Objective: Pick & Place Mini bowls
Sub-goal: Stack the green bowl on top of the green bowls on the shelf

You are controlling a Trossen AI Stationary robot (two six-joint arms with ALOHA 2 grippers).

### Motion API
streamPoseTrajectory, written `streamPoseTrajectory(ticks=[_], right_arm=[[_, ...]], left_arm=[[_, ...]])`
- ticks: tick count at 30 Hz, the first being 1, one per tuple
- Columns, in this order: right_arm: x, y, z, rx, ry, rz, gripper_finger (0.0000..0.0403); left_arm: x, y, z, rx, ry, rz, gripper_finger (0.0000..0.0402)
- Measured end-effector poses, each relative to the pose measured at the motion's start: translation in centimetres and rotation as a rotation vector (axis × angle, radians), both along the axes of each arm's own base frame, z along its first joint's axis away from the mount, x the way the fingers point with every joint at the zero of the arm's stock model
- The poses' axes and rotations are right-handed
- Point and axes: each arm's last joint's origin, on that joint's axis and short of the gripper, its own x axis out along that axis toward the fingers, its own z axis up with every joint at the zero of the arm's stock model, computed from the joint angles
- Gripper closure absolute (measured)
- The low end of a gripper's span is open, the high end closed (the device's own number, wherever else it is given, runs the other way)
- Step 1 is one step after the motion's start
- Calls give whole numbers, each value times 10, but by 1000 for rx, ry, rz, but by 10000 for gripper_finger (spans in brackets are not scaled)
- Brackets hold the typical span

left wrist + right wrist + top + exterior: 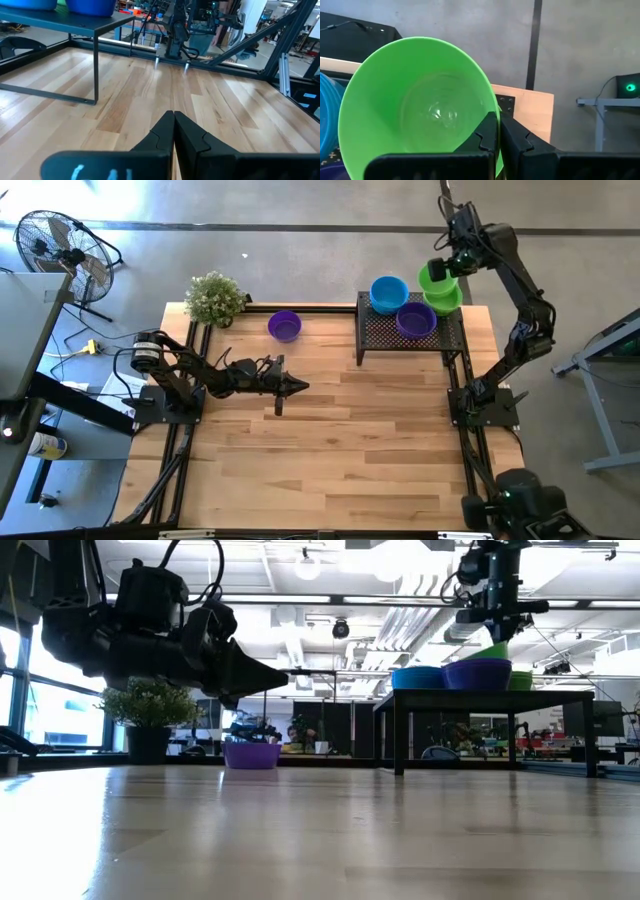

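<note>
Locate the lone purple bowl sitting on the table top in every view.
High view: the purple bowl sits at the far edge, right of the potted plant.
Low view: left of centre, right of the plant's pot.
Left wrist view: not in it.
Right wrist view: not in it.
Shared landmark: the black mesh stand, right of the bowl in both.

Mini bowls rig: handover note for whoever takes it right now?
Right gripper: shut on the rim of a green bowl, raised above the black mesh stand.
Left gripper: shut, empty, above mid-table.
On the stand: blue bowl, purple bowl, another green bowl.
On the table: one purple bowl beside the potted plant.
Left: place the held bowl; the table bowl is untouched.
</note>
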Motion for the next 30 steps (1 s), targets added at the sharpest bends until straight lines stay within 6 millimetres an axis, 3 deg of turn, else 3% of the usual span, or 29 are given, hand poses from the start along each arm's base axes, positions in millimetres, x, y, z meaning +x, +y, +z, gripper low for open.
streamPoseTrajectory(ticks=[12,30], right_arm=[[2,8,20,-47,41,17,402],[19,-7,-10,100,221,82,402]], left_arm=[[0,0,0,0,0,1,396],[0,0,0,0,0,1,396]])
